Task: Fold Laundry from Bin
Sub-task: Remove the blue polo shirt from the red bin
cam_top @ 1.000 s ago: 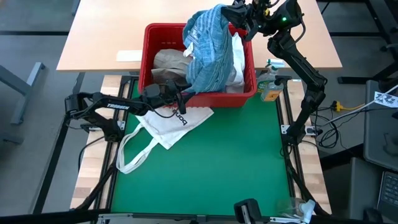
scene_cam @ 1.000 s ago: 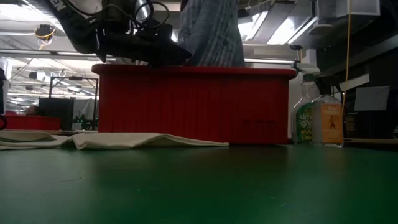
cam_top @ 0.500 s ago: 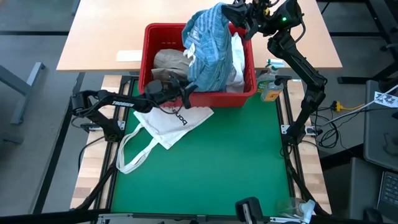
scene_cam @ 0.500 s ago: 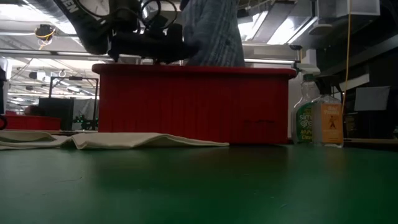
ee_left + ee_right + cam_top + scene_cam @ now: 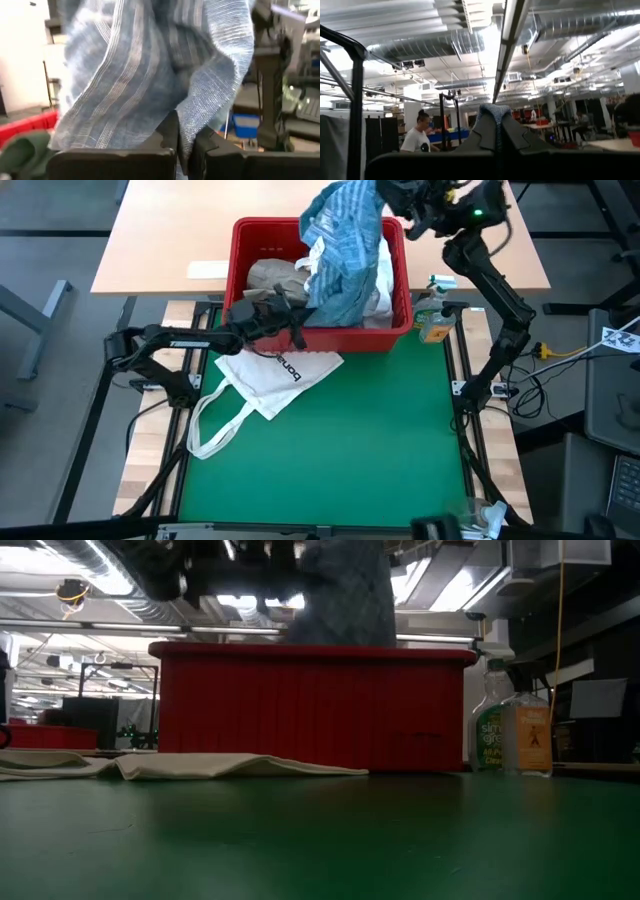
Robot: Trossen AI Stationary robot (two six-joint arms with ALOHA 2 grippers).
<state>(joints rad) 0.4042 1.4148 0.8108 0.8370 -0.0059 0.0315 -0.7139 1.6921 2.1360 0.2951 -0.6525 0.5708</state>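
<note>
The blue-striped cloth hangs in a long drape above the red bin, which stands at the table's far edge. My right gripper is shut on the cloth's top, high over the bin's far right corner. My left gripper is shut on the cloth's lower part, just above the bin's near wall. A tan shirt and a white shirt lie inside the bin. A dark green piece shows low in the left wrist view. My left gripper pinches a hanging edge fold of the blue-striped cloth between its two fingers, coming roughly level from the table's left. The cloth rises from the fingers in loose folds. My right gripper pinches a bunched top corner of the cloth between its fingers; the cloth hangs below it into the bin.
A white tote bag with long straps lies flat on the green mat, left of centre, in front of the bin. Two bottles stand by the bin's right near corner. The mat's near half is bare.
My left gripper has shut on the lower part of the striped cloth and risen from the bin's near wall. My right gripper has gone up and a little toward the far edge, drawing the cloth higher out of the bin.
</note>
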